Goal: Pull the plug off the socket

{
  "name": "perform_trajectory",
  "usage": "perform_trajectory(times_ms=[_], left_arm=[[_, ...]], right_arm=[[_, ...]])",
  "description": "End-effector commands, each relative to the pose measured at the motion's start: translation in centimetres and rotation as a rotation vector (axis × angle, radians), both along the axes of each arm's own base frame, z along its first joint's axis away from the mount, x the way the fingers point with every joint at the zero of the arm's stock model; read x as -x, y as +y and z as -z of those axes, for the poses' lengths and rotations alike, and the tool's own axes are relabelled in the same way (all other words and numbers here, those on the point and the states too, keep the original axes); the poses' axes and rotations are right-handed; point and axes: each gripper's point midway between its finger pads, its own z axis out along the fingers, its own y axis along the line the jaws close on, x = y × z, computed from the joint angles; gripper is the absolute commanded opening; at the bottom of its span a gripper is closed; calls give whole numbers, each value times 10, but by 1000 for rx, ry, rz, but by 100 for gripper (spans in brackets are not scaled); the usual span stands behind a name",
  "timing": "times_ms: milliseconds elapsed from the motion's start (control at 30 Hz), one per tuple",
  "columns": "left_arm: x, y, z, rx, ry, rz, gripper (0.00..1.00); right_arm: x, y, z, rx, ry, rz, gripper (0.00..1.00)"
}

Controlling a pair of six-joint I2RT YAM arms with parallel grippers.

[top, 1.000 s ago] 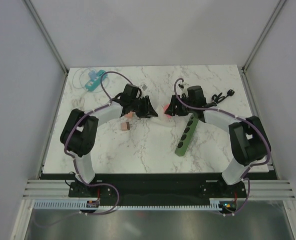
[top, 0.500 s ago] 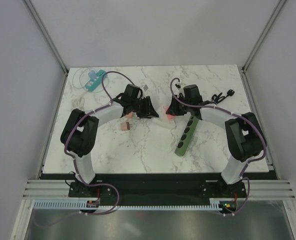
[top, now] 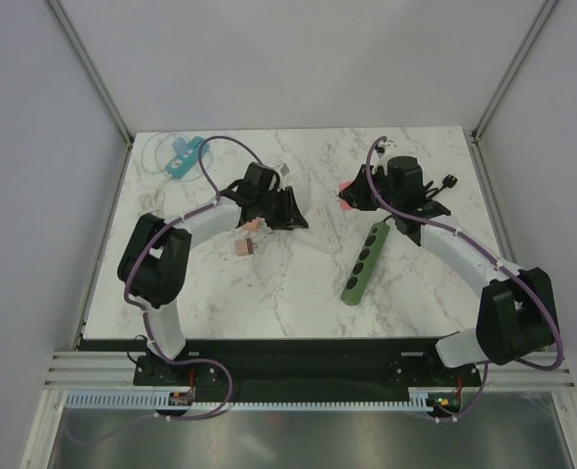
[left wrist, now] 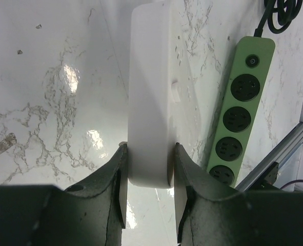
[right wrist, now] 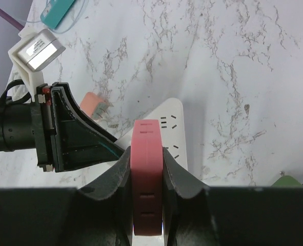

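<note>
A: The right claw (right wrist: 147,159) pinches the red plug (right wrist: 147,184); just beyond its tips lies the white socket (right wrist: 172,123), seemingly apart.
B: The left claw (left wrist: 149,154) clamps that socket; a slackened pinch could drop the plug onto the tabletop (left wrist: 48,77).

left gripper (top: 293,213) grips one end of white socket strip (top: 322,234) on marble table (top: 268,293) | right gripper (top: 350,195) holds pink plug (top: 346,187), apart from strip | green power strip (top: 363,260) beside it | teal power strip (top: 184,156) far-left corner
</note>
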Motion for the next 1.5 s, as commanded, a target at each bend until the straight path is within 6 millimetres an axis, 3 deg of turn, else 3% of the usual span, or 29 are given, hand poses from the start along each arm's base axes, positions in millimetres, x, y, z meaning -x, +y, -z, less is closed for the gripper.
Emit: perform_trajectory(times_ms=[0,200,500,533,567,633,933,1000,1067,1167,1267,1300,1400,1433,1467], left_arm=[[6,39,36,-227,21,-31,2],[-6,18,24,-155,12,26,2],[-25,-25,28,-38,73,91,4],[-24,-29,37,-37,97,105,4],[-28,-37,31,-25,81,114,5],[-29,-45,40,-23,100,125,5],[-47,-83,41,34,111,152,4],[-48,-88,46,34,121,155,18],[-48,-88,49,26,125,145,39],[-48,-83,40,14,86,150,60],[-52,-77,23,-4,29,138,75],[-53,-76,5,4,-2,132,77],[-52,-64,-10,-21,-38,93,92],[-54,-59,-33,-24,-88,67,100],[-49,-50,-31,-43,-86,51,100]], right_arm=[[3,1,-16,-21,-12,-6,0],[25,-16,-36,23,-60,13,0],[54,-32,-40,50,-49,40,0],[57,-33,-40,49,-47,39,0],[58,-33,-40,47,-50,40,0],[62,-34,-38,44,-41,37,0],[74,-36,-21,42,4,38,0],[76,-36,-16,44,16,37,0],[75,-36,-12,46,26,39,0],[75,-35,-5,45,43,32,0],[75,-32,6,41,64,25,0],[76,-31,10,38,75,23,0],[73,-24,15,27,90,6,0],[72,-22,17,27,90,-1,0],[71,-17,21,32,101,-13,0]])
